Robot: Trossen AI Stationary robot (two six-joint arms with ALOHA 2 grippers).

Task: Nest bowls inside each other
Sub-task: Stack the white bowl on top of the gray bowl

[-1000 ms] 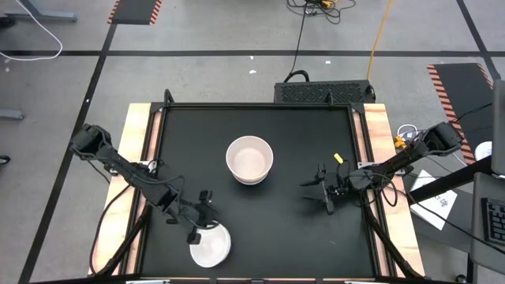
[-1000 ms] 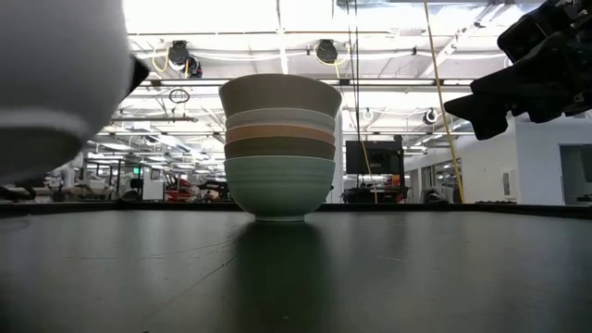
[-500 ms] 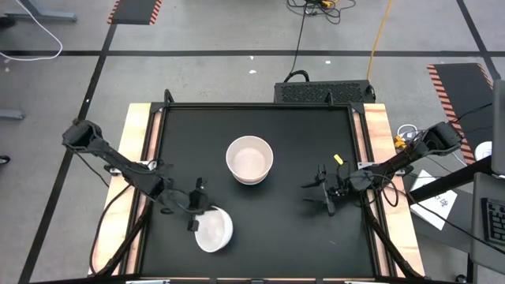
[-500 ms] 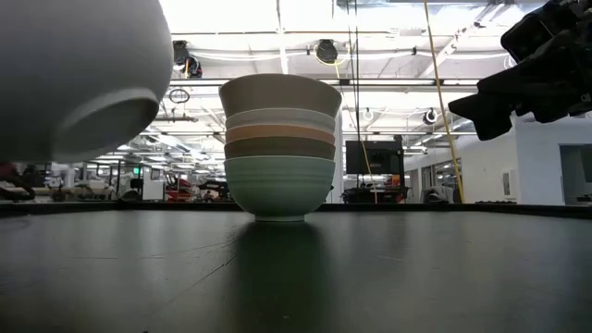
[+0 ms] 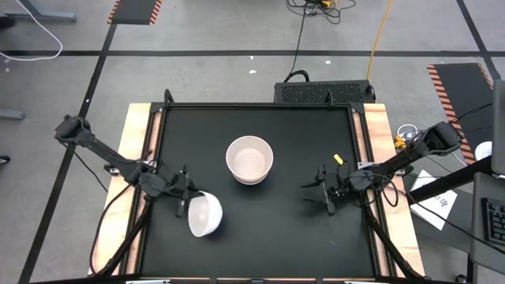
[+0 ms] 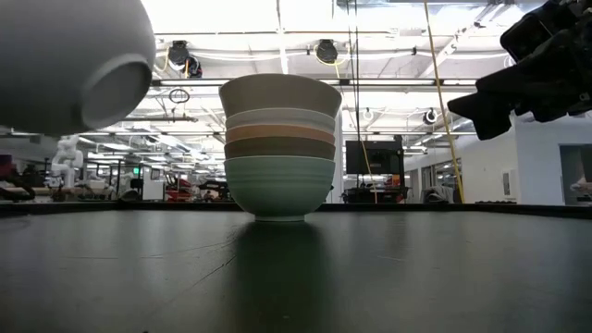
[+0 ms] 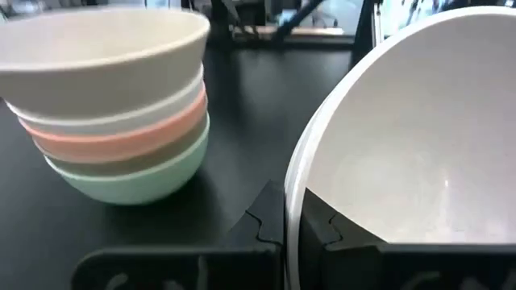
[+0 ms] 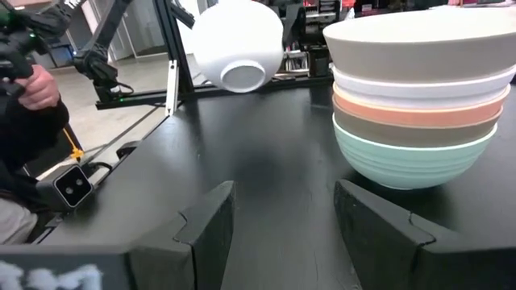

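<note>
Your left gripper (image 5: 183,202) clamps the smooth white round bowl's (image 5: 204,214) rim between its fingers, tilted aloft; right gripper (image 5: 323,190) hangs fingers apart.

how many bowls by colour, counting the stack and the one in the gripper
white: 2, one held off the table by the left gripper, one second from top in the stack
beige-grey: 1
salmon-orange: 1
olive-grey: 1
mint green: 1
total: 6
</note>
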